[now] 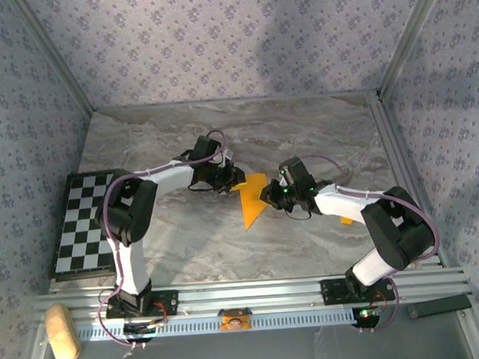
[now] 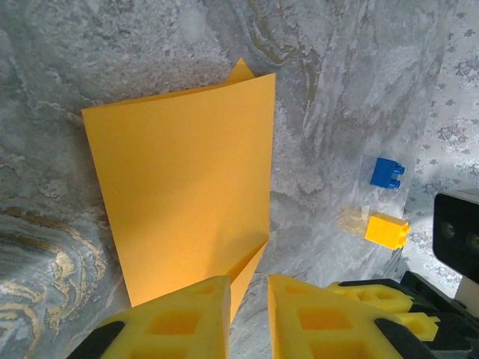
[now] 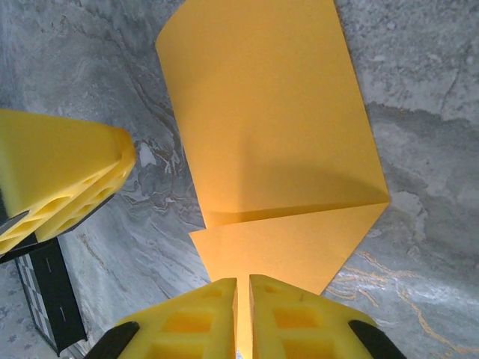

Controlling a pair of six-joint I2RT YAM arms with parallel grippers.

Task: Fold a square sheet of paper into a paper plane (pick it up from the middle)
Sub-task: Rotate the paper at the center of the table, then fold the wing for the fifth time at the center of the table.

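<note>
The sheet of paper (image 2: 187, 187) is thin, matt orange-yellow stock, smooth apart from sharp creases. The bench (image 1: 195, 247) has a grey marble-look top, smooth with a faint sheen. The fingers of the left pincer (image 2: 248, 284) and the right pincer (image 3: 243, 283) are matt yellow plastic with moulded hollows. The blue brick (image 2: 387, 173) and the yellow brick (image 2: 386, 229) are glossy plastic. The chequered board (image 1: 83, 221) looks flat and slightly shiny. The frame rails (image 1: 254, 292) are brushed, ridged metal. The walls (image 1: 231, 42) carry a matt patterned covering. The tan lump (image 1: 62, 333) looks smooth and rounded.
</note>
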